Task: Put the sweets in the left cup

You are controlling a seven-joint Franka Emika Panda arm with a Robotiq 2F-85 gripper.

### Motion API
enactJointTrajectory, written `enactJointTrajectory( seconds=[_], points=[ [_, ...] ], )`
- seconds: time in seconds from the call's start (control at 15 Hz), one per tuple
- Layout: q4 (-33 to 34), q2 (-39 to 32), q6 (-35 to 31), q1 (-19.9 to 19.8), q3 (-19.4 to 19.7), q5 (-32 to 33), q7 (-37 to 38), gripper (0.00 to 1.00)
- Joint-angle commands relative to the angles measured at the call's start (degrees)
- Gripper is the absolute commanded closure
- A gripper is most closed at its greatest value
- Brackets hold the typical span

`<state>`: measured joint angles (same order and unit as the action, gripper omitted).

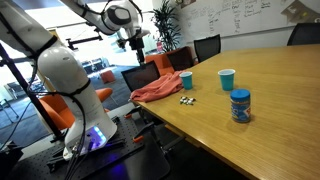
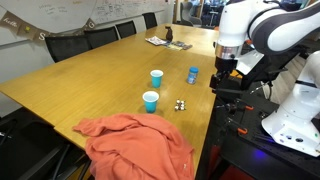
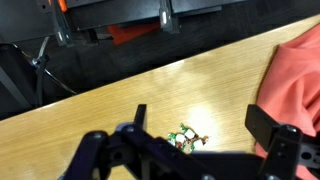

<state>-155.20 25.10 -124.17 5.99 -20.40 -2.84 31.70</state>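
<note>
The sweets are a tiny cluster of wrapped pieces on the wooden table, near its edge; they show in both exterior views. The left cup, plain darker blue, stands upright just behind them, next to the orange cloth; it also shows in an exterior view. My gripper hangs high above the table's edge. In the wrist view the gripper is open and empty, and the sweets lie far below, between its fingers.
A lighter blue cup and a blue-lidded jar stand further along the table. The orange cloth drapes over the table corner. Black chairs line the table's far side.
</note>
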Motion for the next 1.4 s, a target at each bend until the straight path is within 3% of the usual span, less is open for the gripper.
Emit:
enactJointTrajectory(
  seconds=[0.0,0.4,0.6,0.67,1.0,1.2,1.33],
  points=[
    [0.8,-8.9,-10.6,-3.9,-0.7,6.2,8.8,0.0],
    [2.6,-22.9,-29.4,-8.5,2.7,23.5,24.5,0.0],
    [5.3,-28.1,-30.1,-9.7,3.5,31.0,32.0,0.0],
    [2.6,-24.6,-30.1,-9.2,3.6,27.9,28.2,0.0],
    [5.0,-28.3,-30.1,-9.5,3.7,29.6,30.3,0.0],
    [4.8,-33.2,-40.8,-11.1,4.2,22.8,28.5,0.0],
    [5.0,-36.2,-46.9,-11.7,4.5,21.6,30.3,0.0]
  ],
)
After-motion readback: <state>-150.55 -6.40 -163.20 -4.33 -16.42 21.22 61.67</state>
